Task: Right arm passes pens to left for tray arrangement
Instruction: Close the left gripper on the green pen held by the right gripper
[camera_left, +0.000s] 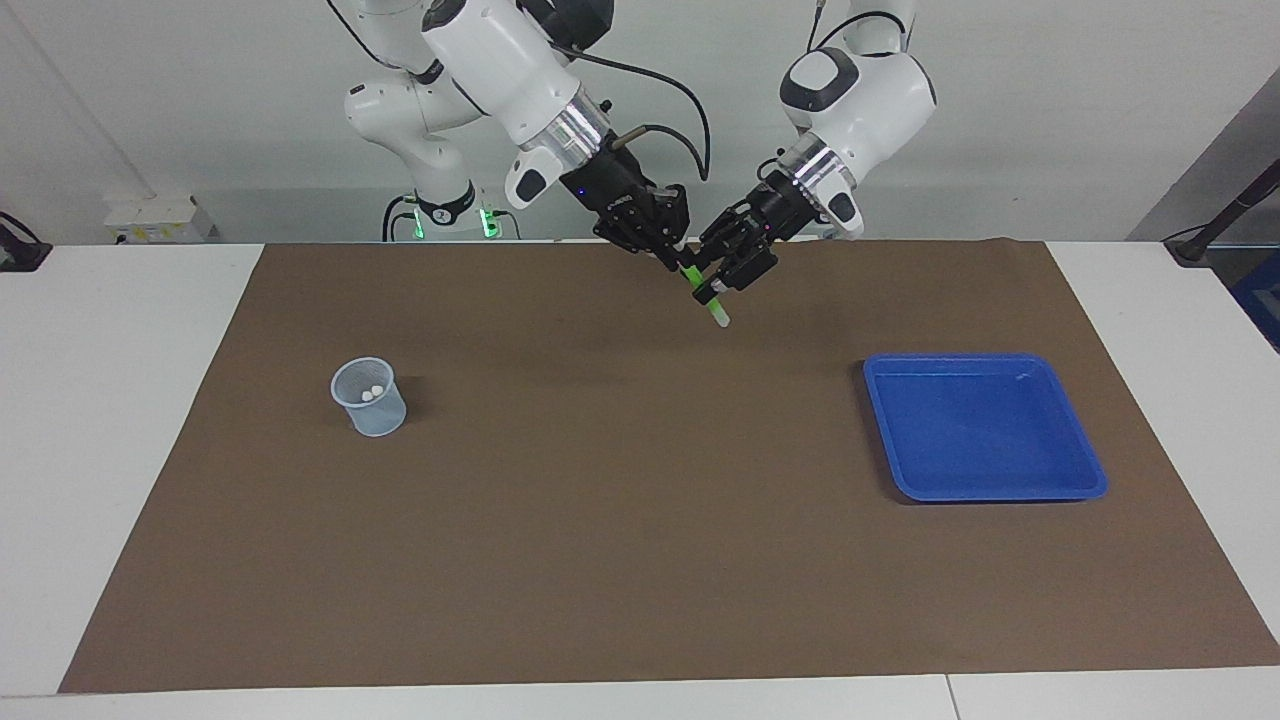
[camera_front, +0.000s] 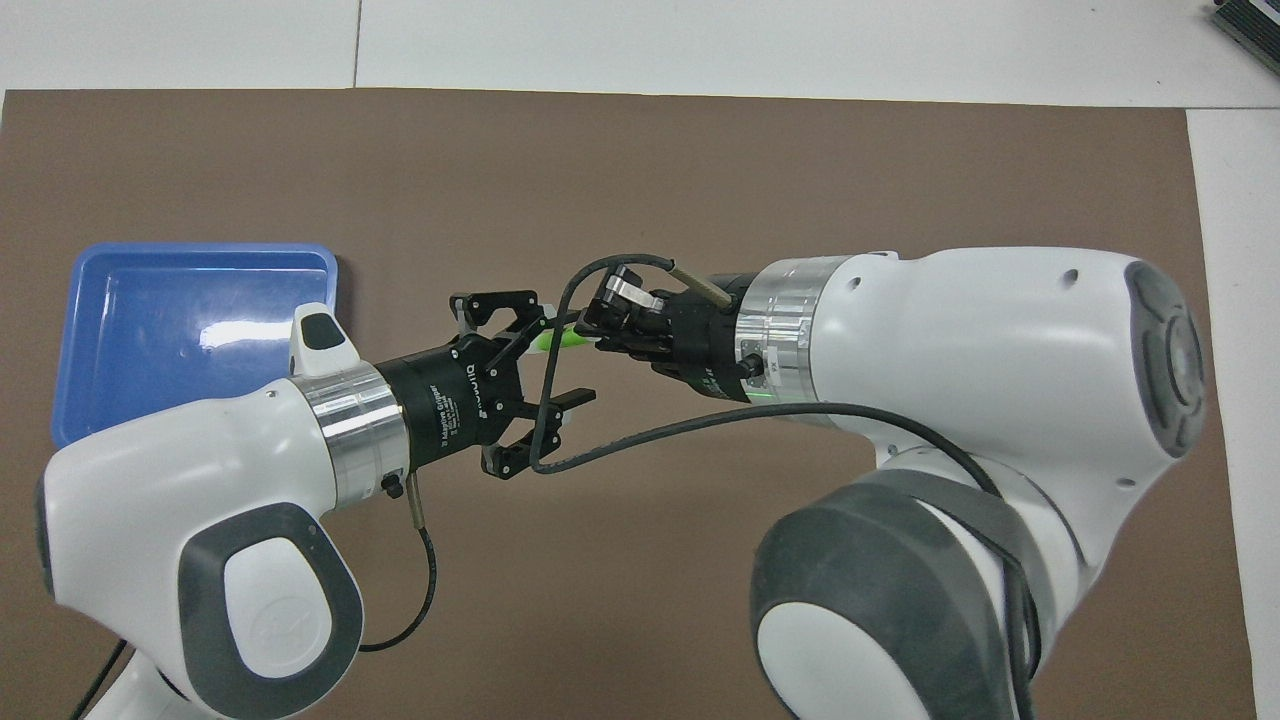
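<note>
My 2 arms are showing glossy white shells with dark grey joint caps. My right arm (camera_front: 960, 330) is wearing a silver ring at the wrist, a small blue light and a metal plug trailing a black cable that is looping past my black right gripper (camera_front: 600, 325). My left arm (camera_front: 200, 480) is carrying a silver wrist ring too, and my black left gripper (camera_front: 540, 360) is bearing white lettering. Green lights are glowing at my base.
</note>
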